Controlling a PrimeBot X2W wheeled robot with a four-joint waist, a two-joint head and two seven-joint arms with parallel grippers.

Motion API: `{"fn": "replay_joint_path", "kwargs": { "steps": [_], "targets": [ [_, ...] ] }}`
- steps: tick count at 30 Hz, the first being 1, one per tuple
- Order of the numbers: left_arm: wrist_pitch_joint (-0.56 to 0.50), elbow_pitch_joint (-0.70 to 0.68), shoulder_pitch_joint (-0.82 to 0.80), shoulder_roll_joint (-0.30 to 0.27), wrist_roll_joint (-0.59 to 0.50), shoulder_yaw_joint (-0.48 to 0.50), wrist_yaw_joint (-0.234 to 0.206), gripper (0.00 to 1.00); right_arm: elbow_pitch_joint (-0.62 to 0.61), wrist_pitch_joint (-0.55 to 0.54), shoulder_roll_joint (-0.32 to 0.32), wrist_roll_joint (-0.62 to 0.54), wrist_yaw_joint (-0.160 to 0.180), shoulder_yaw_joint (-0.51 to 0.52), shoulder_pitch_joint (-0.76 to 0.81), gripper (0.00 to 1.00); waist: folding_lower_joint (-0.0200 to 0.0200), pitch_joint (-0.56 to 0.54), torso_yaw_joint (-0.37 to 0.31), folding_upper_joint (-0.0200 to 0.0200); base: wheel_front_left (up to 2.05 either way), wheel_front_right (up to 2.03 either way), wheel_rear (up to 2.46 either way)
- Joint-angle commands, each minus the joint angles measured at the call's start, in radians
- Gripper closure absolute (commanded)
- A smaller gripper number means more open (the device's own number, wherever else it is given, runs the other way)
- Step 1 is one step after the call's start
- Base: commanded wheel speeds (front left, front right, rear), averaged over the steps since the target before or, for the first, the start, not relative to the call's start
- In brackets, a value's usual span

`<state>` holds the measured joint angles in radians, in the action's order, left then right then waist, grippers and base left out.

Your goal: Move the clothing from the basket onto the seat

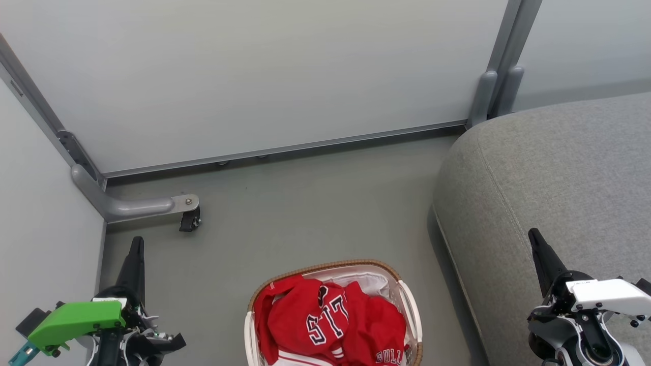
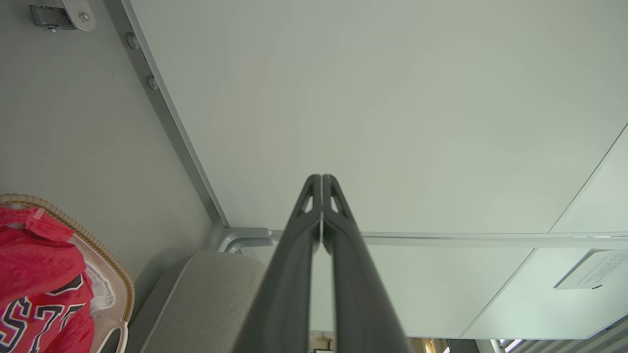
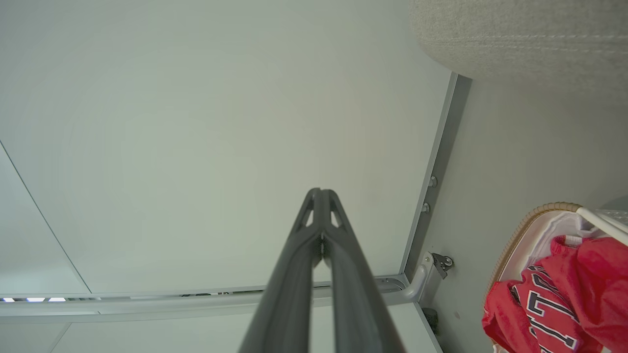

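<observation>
Red jerseys (image 1: 325, 320) with black, white-outlined lettering lie bunched in the white basket (image 1: 407, 300) with a brown woven rim, at the bottom centre of the head view. The jerseys (image 2: 39, 279) and the jerseys (image 3: 559, 299) also appear in both wrist views. The grey seat (image 1: 559, 178) stands to the right of the basket. My left gripper (image 1: 136, 244) is shut at the lower left, well left of the basket, holding nothing. My right gripper (image 1: 535, 236) is shut over the seat's front part, empty. Both wrist views show the fingertips pressed together, left gripper (image 2: 321, 177) and right gripper (image 3: 320, 191).
Grey floor (image 1: 305, 203) spreads between basket and white partition panels (image 1: 254, 76). A grey partition foot with a black caster (image 1: 189, 219) juts out at the left. Another panel (image 1: 40, 229) stands close beside my left arm.
</observation>
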<state>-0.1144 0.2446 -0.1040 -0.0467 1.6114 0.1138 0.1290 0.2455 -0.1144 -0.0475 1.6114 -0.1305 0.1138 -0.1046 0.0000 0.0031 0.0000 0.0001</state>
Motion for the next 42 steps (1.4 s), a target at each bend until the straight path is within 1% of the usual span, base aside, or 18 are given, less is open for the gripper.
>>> {"fn": "replay_joint_path", "kwargs": {
  "steps": [1,10,11,12,15,24,29,34,42],
  "targets": [
    [-0.002,-0.001,-0.010,-0.007,0.003,0.001,0.004,1.00,-0.003,-0.002,-0.006,0.003,0.000,0.001,-0.008,1.00,0.0000,0.000,0.000,-0.0001,0.00,0.00,0.00],
    [-0.002,-0.001,-0.011,-0.007,0.003,0.001,0.004,1.00,-0.003,-0.002,-0.006,0.003,0.000,0.001,-0.008,1.00,0.0000,0.000,0.000,-0.0001,0.00,0.00,0.00],
    [0.000,0.000,0.000,0.000,0.000,0.000,0.000,1.00,0.000,0.001,0.000,0.000,0.000,0.000,0.000,1.00,0.0000,0.000,0.000,-0.0001,0.00,0.00,0.00],
    [0.001,0.011,0.004,0.002,0.000,-0.001,0.000,0.00,0.010,0.000,0.003,0.000,0.000,-0.001,0.005,0.00,0.0000,0.000,0.000,-0.0001,0.00,0.00,0.00],
    [0.001,0.047,0.035,0.010,0.000,-0.005,-0.002,0.00,0.044,0.000,0.016,0.000,0.000,-0.004,0.035,0.00,0.0000,0.000,0.000,-0.0001,0.00,0.00,0.00],
    [0.046,0.040,0.036,0.008,-0.016,-0.051,-0.001,0.00,0.033,0.045,0.013,-0.021,0.000,-0.032,0.039,0.00,0.0000,0.001,0.000,-0.0001,0.00,0.00,0.00],
    [0.070,0.034,0.036,0.007,-0.040,-0.071,-0.001,0.00,0.029,0.069,0.012,-0.052,0.000,-0.034,0.040,0.00,0.0000,0.002,0.001,-0.0001,0.00,0.00,0.00],
    [0.093,0.022,0.034,0.006,-0.098,-0.078,-0.001,0.00,0.017,0.092,0.010,-0.130,0.000,-0.024,0.038,0.00,0.0000,0.003,0.001,-0.0001,0.00,0.00,0.00],
    [0.127,-0.015,0.035,0.005,-0.253,-0.084,0.000,0.00,-0.015,0.126,0.008,-0.332,0.000,-0.014,0.037,0.00,0.0000,0.005,0.000,-0.0001,0.00,0.00,0.00]
  ]
}}
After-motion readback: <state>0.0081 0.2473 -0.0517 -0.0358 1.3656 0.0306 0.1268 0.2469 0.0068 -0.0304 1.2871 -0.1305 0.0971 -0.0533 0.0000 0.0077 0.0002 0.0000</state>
